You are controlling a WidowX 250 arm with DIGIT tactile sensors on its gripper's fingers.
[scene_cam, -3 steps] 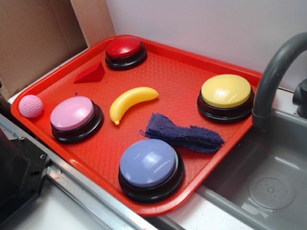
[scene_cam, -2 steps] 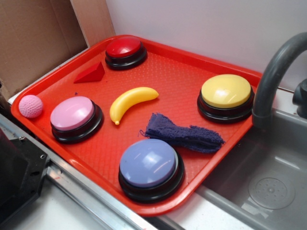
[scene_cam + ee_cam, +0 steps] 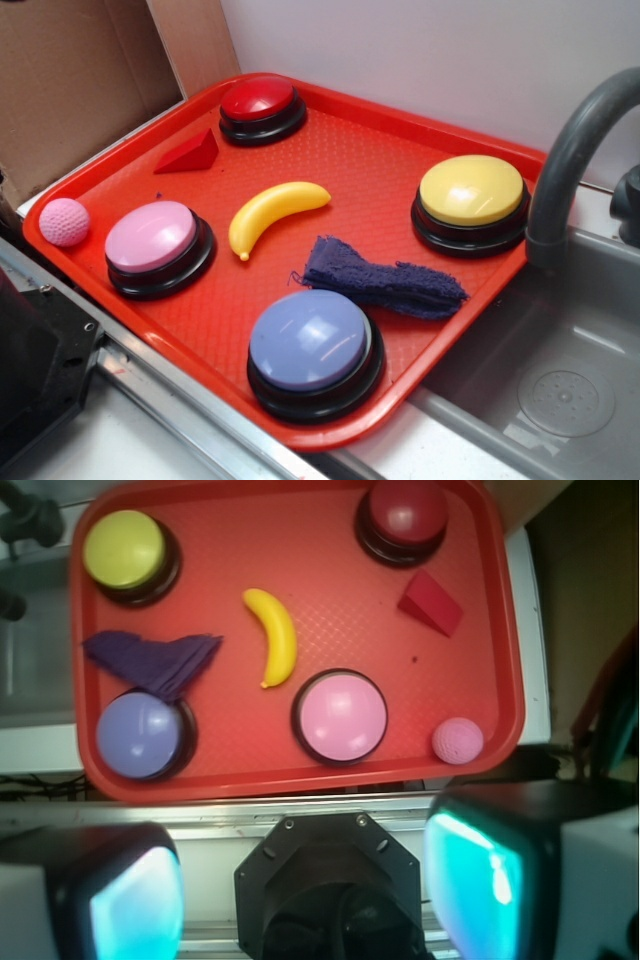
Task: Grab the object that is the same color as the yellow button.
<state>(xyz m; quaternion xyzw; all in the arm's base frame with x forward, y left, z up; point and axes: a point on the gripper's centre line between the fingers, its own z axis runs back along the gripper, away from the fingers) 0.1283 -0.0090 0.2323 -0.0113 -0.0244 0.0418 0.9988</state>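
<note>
The object, a small curved yellow banana, lies near the middle of the red tray, alone and untouched. The yellow button stands at the tray's right side. In the wrist view the banana shows in the upper middle and the yellow button at the top left. My gripper hangs high above the tray's near edge, well back from the banana. Its cyan pads are wide apart, with nothing between them. The exterior view does not show the gripper.
Also on the tray are a pink button, a lavender-blue button, a red button, a red wedge, a pink ball and a dark blue cloth. A grey sink with a faucet is on the right.
</note>
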